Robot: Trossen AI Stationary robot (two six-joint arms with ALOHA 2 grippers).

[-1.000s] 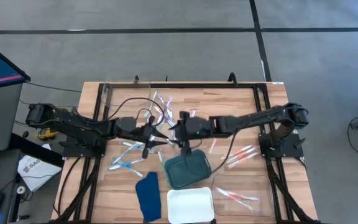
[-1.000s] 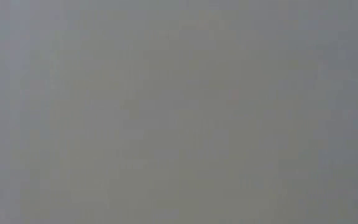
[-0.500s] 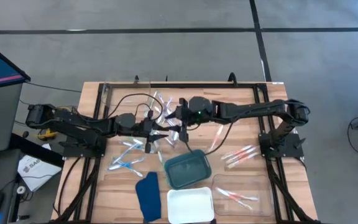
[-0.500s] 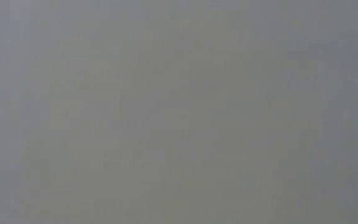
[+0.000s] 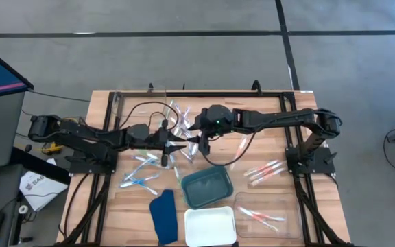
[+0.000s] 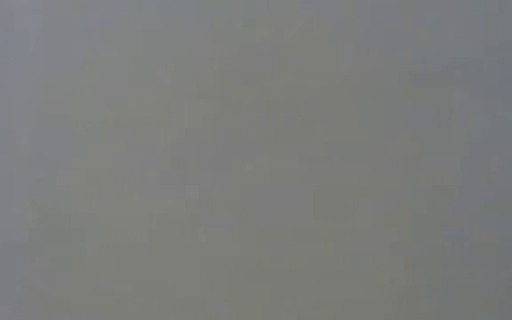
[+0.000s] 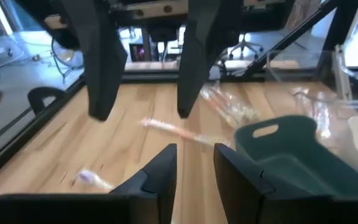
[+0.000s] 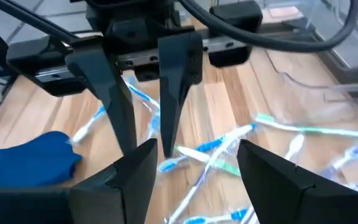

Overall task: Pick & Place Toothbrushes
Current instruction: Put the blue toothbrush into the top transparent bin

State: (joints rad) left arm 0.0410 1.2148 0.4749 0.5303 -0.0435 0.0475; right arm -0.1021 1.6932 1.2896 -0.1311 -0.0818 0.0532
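Toothbrushes lie scattered on the wooden table: a pale pile (image 5: 179,115) at the far middle, blue and green ones (image 8: 211,149) under both grippers, more blue ones (image 5: 139,177) at the near left, and pink-orange ones (image 5: 265,170) on the right. My left gripper (image 5: 172,147) hovers over the table's middle, narrowly open, with bare wood showing between its fingers (image 7: 194,158). My right gripper (image 5: 199,140) faces it from the right, half open (image 8: 197,158) and empty above the blue toothbrushes. The low view shows only flat grey.
A dark green tray (image 5: 206,186) sits just near of the grippers, with a white tray (image 5: 210,226) and a dark blue cloth (image 5: 162,216) at the near edge. A clear tray (image 5: 273,206) at the near right holds pink-orange toothbrushes (image 5: 260,217). A clear wall (image 5: 115,110) stands at the far left.
My right gripper has drawn back from over the green tray toward the table's far edge and rolled about its own axis, staying open. My left gripper has kept about where it was.
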